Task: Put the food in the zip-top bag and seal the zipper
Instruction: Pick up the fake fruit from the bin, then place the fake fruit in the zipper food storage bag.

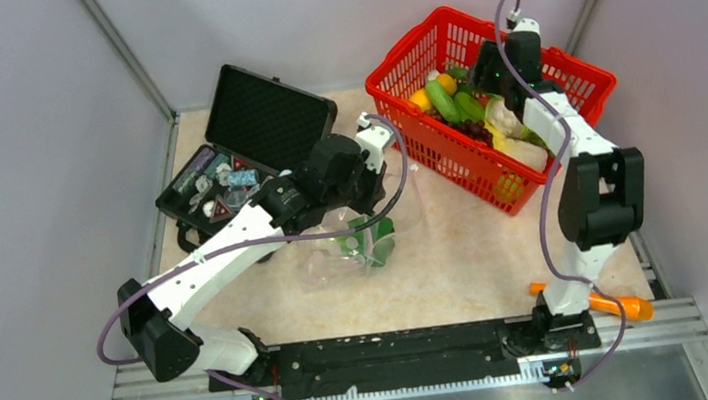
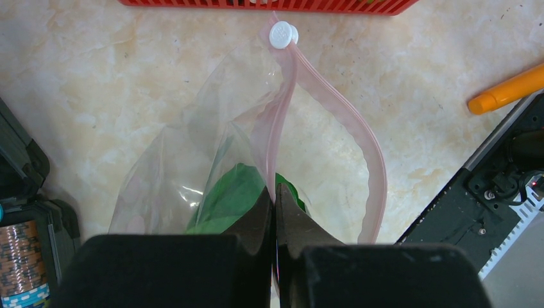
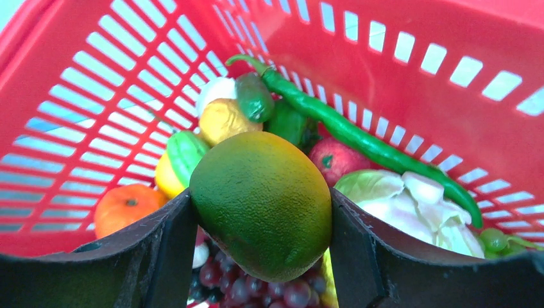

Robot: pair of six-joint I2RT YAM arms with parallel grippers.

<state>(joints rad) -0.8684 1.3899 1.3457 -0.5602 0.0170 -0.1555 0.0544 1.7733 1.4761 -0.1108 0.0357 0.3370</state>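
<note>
The clear zip-top bag lies mid-table with a green food piece inside. Its pink zipper gapes open, the white slider at the far end. My left gripper is shut on one side of the bag's mouth strip; it also shows in the top view. My right gripper is shut on a green-orange citrus fruit, held above the red basket. Below it lie purple grapes, a long green pepper, a white-green cabbage and an orange.
The red basket stands at the back right, with my right gripper over it. An open black case with trinkets is at the back left. An orange object lies by the right arm's base. The black base rail runs along the near edge.
</note>
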